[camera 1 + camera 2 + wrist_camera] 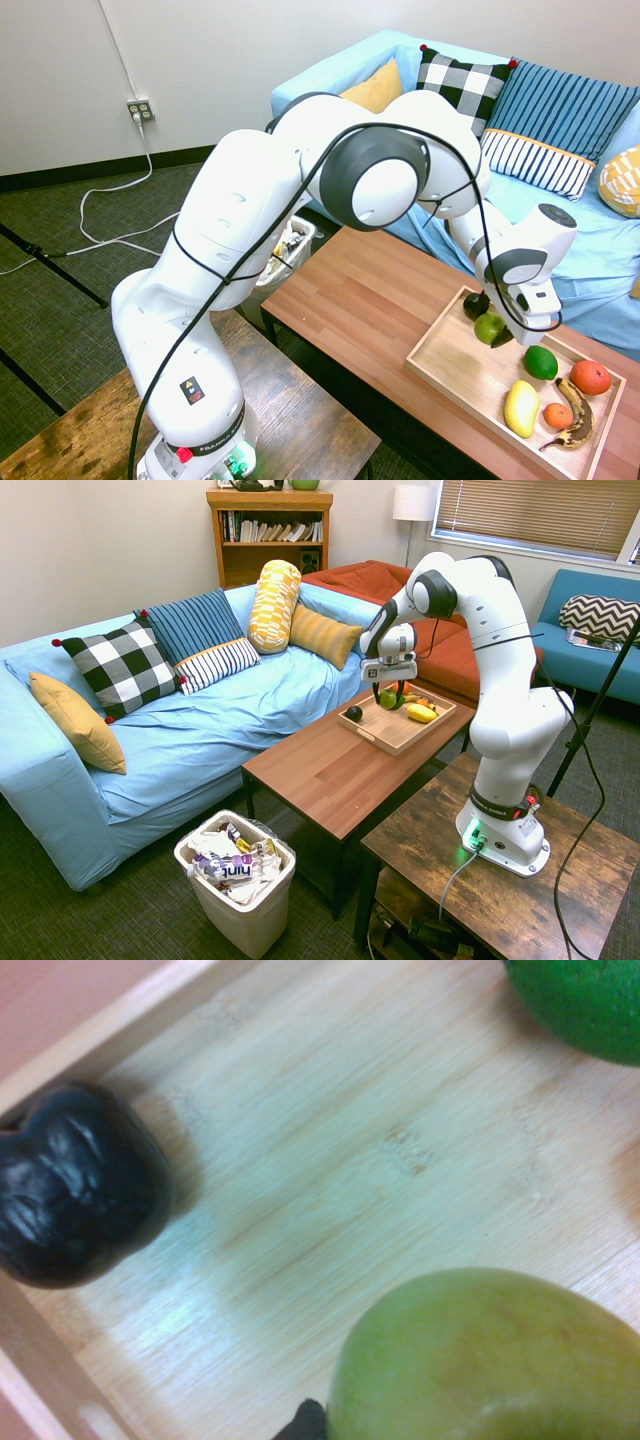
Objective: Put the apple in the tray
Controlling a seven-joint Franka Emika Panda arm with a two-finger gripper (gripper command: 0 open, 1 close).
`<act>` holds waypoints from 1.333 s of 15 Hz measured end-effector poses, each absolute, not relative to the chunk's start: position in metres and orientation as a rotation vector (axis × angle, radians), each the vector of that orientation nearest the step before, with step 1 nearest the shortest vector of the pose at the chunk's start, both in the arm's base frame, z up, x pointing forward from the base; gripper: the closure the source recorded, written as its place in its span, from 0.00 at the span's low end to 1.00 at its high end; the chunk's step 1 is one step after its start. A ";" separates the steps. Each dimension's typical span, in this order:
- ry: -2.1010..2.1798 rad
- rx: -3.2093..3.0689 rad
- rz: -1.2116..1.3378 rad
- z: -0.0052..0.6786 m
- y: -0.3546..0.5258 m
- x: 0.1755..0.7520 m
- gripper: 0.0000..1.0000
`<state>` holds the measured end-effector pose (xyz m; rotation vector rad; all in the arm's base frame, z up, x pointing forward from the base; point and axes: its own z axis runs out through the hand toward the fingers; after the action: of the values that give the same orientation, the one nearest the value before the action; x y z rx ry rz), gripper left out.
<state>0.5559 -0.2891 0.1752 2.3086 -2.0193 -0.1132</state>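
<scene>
One claw [497,330] clamped on apple [489,327], over tray [455,366]

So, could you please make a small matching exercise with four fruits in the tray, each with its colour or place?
Column one:
1. apple
2. dark fruit
3. banana
4. yellow fruit

Column two:
A. blackish, in a corner of the tray
B. yellow-green, in the shut gripper
C. plain yellow, at the tray's near edge in the first exterior view
D. brown-spotted, beside a small orange fruit

Pairs: 1-B, 2-A, 3-D, 4-C
</scene>
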 end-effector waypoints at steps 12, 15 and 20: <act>-1.952 2.294 -0.252 0.117 -0.310 0.560 1.00; -1.942 2.297 -0.266 0.113 -0.312 0.562 1.00; -1.928 2.302 -0.290 0.109 -0.310 0.567 0.00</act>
<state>0.5665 -0.3097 0.1086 2.3021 -1.9280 -0.2897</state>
